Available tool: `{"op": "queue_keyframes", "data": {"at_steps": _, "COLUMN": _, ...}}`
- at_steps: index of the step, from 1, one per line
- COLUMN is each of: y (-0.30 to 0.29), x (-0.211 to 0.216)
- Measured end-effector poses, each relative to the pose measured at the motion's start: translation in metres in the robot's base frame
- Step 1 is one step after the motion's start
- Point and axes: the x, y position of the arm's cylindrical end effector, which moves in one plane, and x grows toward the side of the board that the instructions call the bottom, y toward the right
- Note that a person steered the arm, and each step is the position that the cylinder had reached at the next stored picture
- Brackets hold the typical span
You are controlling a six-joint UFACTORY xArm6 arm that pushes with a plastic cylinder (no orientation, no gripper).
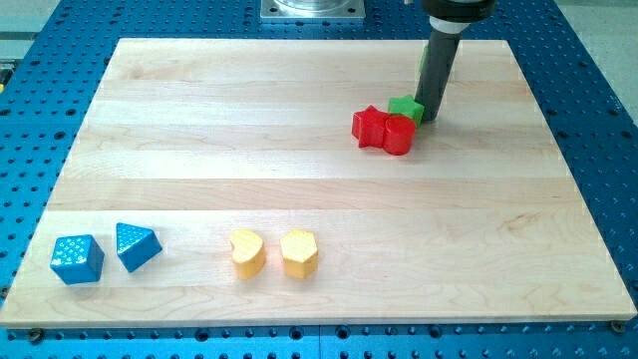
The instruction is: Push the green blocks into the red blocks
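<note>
Nearest the view's bottom edge, on the pale wooden board (319,199), lie four blocks in a loose row. Taking the red star-shaped block (370,126) near the view's top right as the landmark, the blue cube (77,258) with pale speckles and the blue wedge-like block (137,245) sit far down and far to the view's left of it, near each other but apart. Two yellow blocks, one rounded and heart-like (246,252) and one hexagonal (299,252), sit well below the star and a little to the view's left, just beside each other.

Touching the star on the view's right is a red cylinder-like block (399,135). A green block (405,108), star-shaped, sits just above that red block and to the upper right of the star, touching or nearly touching the red pair. Another sliver of green (423,62) shows behind the dark rod, higher up; its shape cannot be made out.

My tip (430,120) is a plain rod with no jaws to part or close; it stands against the green block's right side, right of the star.
</note>
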Motion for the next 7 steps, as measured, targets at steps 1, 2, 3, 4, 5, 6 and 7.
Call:
{"op": "queue_keyframes", "data": {"at_steps": 1, "y": 0.030, "x": 0.003}}
{"op": "queue_keyframes", "data": {"at_steps": 2, "y": 0.085, "x": -0.046}}
{"op": "queue_keyframes", "data": {"at_steps": 3, "y": 0.108, "x": -0.127}}
{"op": "queue_keyframes", "data": {"at_steps": 4, "y": 0.046, "x": -0.149}}
{"op": "queue_keyframes", "data": {"at_steps": 5, "y": 0.040, "x": -0.066}}
{"op": "queue_keyframes", "data": {"at_steps": 6, "y": 0.046, "x": 0.010}}
{"op": "queue_keyframes", "data": {"at_steps": 7, "y": 0.046, "x": 0.003}}
